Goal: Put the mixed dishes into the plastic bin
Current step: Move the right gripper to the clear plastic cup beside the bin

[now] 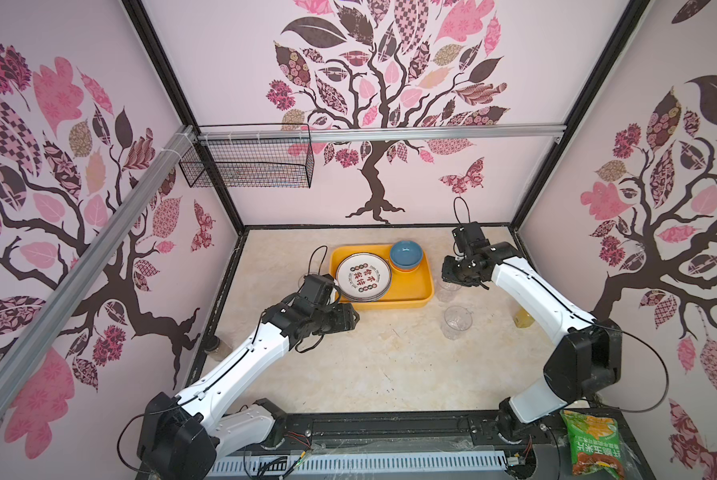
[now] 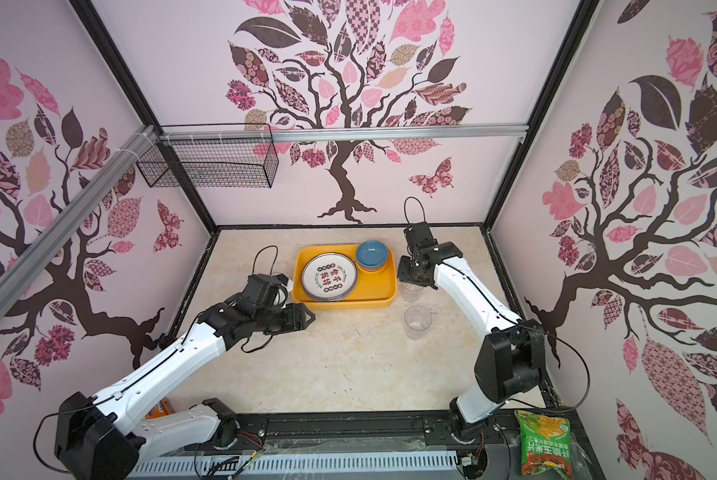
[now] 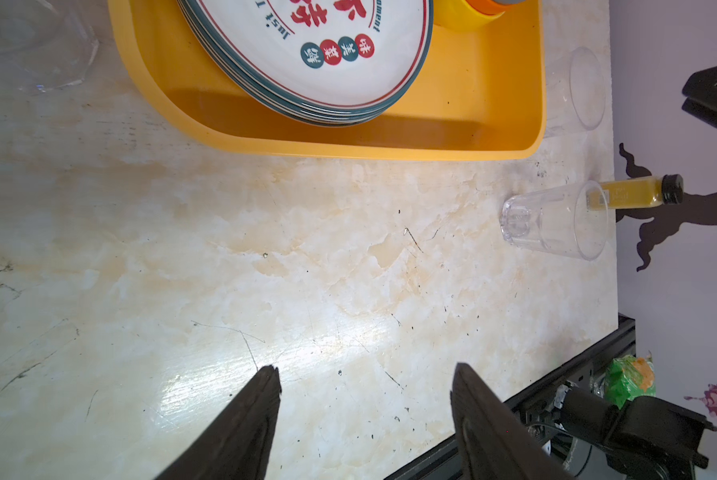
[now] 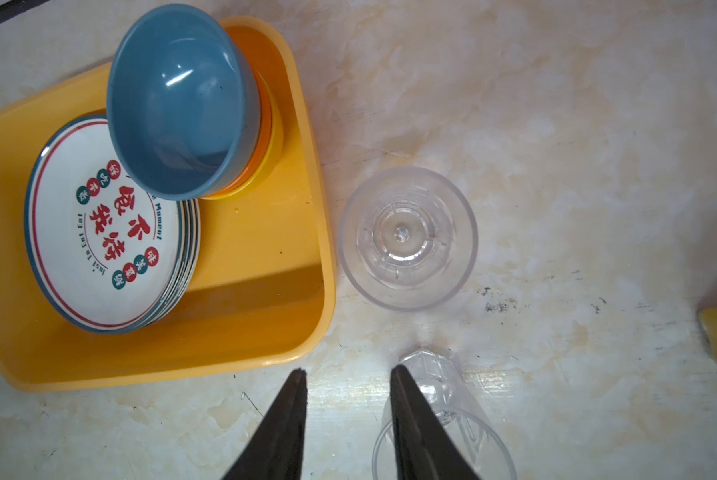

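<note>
The plastic bin (image 1: 415,297) is yellow-orange and holds a stack of white plates (image 1: 363,276) and a blue bowl (image 1: 406,253) nested on orange and yellow bowls. Two clear tumblers stand on the table right of the bin, the far tumbler (image 4: 406,239) and the near tumbler (image 1: 457,322). A third tumbler (image 3: 28,45) stands left of the bin. My right gripper (image 4: 348,372) hangs open above the table between the bin's corner and the near tumbler, empty. In front of the bin, my left gripper (image 3: 365,370) is open over bare table, holding nothing.
An amber bottle (image 1: 523,318) stands by the right wall under the right arm. A green snack bag (image 1: 593,444) lies at the front right. A black wire basket (image 1: 248,162) hangs on the back rail. A small brown jar (image 1: 217,347) stands at the left edge.
</note>
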`<action>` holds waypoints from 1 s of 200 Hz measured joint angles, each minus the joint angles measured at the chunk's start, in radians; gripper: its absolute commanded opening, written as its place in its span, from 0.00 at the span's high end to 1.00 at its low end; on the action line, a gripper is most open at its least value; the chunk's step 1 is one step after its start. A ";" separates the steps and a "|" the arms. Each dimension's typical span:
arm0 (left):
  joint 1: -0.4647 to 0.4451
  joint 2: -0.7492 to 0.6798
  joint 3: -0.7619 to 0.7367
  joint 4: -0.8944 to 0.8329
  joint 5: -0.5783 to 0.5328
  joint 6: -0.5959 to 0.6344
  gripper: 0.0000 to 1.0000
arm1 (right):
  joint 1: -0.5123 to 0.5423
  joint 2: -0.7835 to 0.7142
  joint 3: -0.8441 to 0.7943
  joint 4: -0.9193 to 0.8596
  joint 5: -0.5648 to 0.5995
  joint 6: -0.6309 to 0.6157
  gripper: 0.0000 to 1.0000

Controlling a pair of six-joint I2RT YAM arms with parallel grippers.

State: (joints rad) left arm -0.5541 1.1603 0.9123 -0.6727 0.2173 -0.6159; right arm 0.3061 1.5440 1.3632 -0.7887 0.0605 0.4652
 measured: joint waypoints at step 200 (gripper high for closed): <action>-0.092 0.083 0.000 0.088 0.128 0.039 0.31 | -0.159 -0.038 -0.235 0.241 -0.027 0.092 0.57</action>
State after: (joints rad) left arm -0.6456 1.2434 0.9123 -0.5846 0.3454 -0.5770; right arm 0.1474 1.5063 1.1278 -0.5476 0.0334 0.5571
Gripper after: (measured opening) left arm 0.689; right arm 0.433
